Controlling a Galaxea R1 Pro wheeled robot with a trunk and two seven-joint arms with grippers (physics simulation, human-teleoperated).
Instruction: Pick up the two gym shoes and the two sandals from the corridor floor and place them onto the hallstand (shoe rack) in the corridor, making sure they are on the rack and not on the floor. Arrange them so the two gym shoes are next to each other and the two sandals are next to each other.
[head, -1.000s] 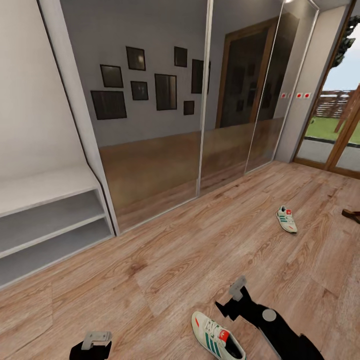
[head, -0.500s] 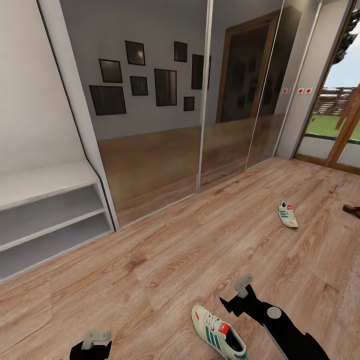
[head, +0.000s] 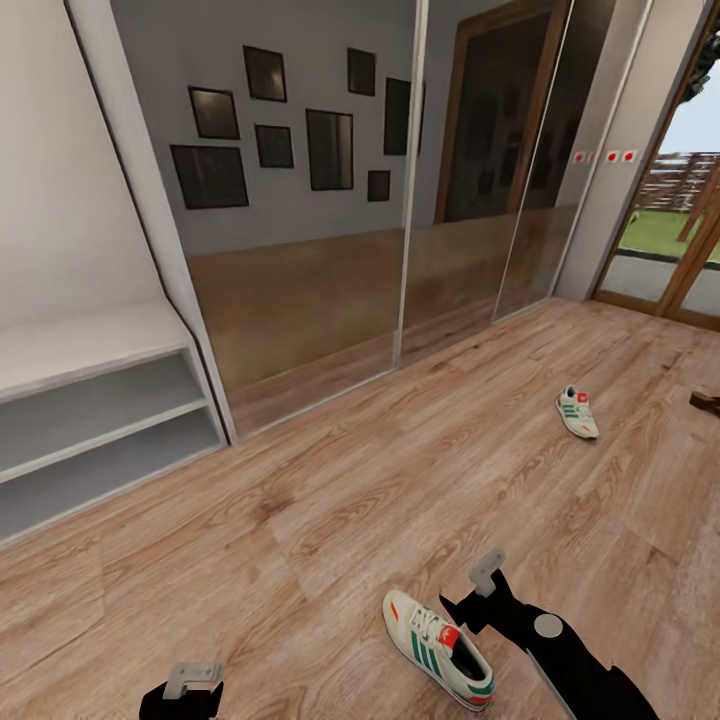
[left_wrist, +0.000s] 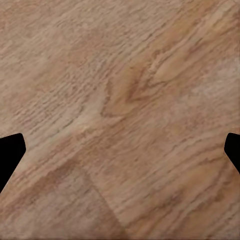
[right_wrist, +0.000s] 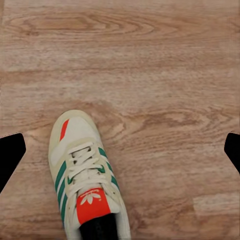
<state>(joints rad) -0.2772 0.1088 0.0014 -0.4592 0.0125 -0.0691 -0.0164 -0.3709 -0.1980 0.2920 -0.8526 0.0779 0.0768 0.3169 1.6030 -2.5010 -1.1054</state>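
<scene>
Lying flat on the corridor floor (head: 330, 500), the near gym shoe (head: 436, 648), toe pointing toward the mirrored wardrobe doors (head: 300, 200), sole down, red tongue label facing up. Hovering just beside that shoe's heel side, the right gripper (head: 478, 597), not touching it; in the right wrist view, showing the same shoe (right_wrist: 85, 177) below and between two dark fingertips (right_wrist: 10, 152) standing far apart at the frame's edges, jaws spread wide. Resting well beyond the near shoe, farther along the planks toward the glass door (head: 680, 220), the second gym shoe (head: 577, 412), also sole down. Peeking in past that, at the picture's edge, a dark-brown sandal (head: 706, 404), only partly visible. Standing well apart from the near shoe, against the wall beside the wardrobe doors, the hallstand (head: 90, 420), both open shelf levels bare. Hanging low near the near shoe's other side, the left gripper (head: 193, 677); in the left wrist view, looking at bare wood grain (left_wrist: 120, 115) with fingertips (left_wrist: 9, 150) set wide apart.
</scene>
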